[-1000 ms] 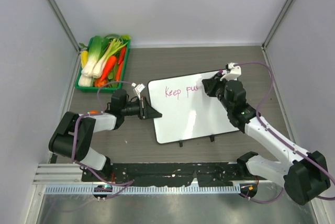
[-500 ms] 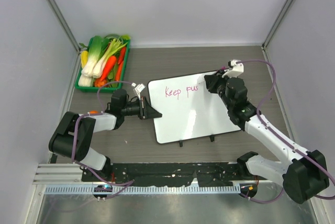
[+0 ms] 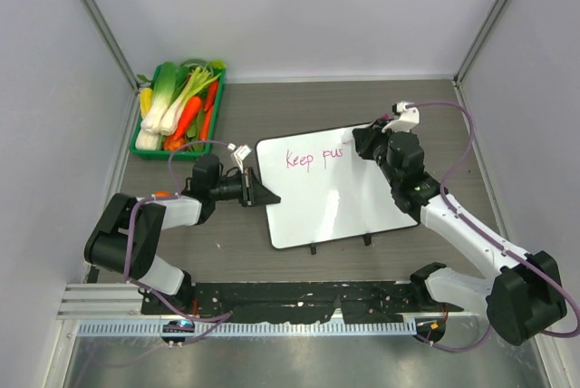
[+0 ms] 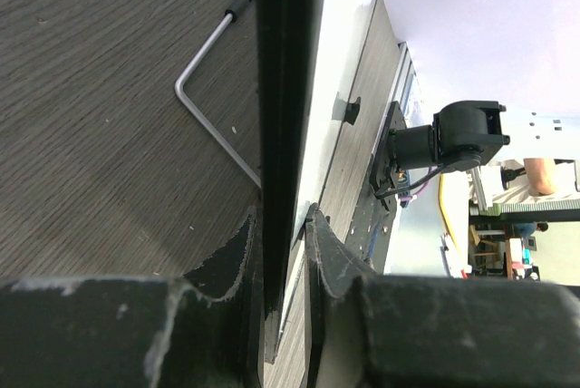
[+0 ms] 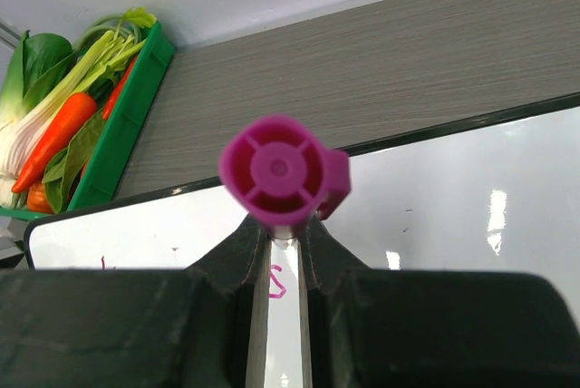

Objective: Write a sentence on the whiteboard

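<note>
The whiteboard (image 3: pixel 335 190) stands propped at a slant on the table with pink writing "Keep pus" near its far edge. My left gripper (image 3: pixel 258 191) is shut on the board's left edge, which runs edge-on between the jaws in the left wrist view (image 4: pixel 283 134). My right gripper (image 3: pixel 362 145) is shut on a pink marker (image 5: pixel 275 170) and holds it pointing at the board's far right part, just right of the last letter. The right wrist view shows the marker's pink end cap and the pink "s" on the whiteboard (image 5: pixel 471 198) below. The marker's tip is hidden.
A green tray (image 3: pixel 217 98) of vegetables stands at the far left, also in the right wrist view (image 5: pixel 127 125). A bent metal rod (image 4: pixel 213 98) lies on the table under the board's edge. Two black clips (image 3: pixel 340 245) sit on the board's near edge.
The letter "s" was finished after "pu". My right gripper with the marker shifted slightly up and right along the line. The left gripper and board have not moved.
</note>
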### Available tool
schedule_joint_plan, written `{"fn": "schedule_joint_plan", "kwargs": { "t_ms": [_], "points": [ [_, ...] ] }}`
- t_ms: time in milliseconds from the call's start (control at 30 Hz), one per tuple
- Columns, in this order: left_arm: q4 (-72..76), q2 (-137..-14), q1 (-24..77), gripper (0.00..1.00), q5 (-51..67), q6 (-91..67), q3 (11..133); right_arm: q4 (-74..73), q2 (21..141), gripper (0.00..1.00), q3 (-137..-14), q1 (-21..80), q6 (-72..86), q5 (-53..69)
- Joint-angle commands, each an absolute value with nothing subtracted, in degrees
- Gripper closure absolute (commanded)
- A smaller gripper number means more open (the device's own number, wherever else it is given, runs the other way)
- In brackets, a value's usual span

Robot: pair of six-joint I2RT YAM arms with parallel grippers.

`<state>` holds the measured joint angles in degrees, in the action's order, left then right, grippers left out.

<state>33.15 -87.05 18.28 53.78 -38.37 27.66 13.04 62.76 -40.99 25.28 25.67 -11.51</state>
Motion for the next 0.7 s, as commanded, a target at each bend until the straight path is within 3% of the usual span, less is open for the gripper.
{"fn": "schedule_joint_plan", "kwargs": {
  "t_ms": [0, 667],
  "points": [
    [26.01, -88.59, 19.25, 1.0, 44.03, -32.43, 26.63, 17.23, 63.81, 0.99, -42.8, 25.14, 25.49, -13.71],
    [26.02, -88.86, 19.25, 1.0, 44.12, -32.34, 26.72, 13.36, 61.0, 0.99, -37.36, 25.05, 24.79, -11.51]
  ]
}}
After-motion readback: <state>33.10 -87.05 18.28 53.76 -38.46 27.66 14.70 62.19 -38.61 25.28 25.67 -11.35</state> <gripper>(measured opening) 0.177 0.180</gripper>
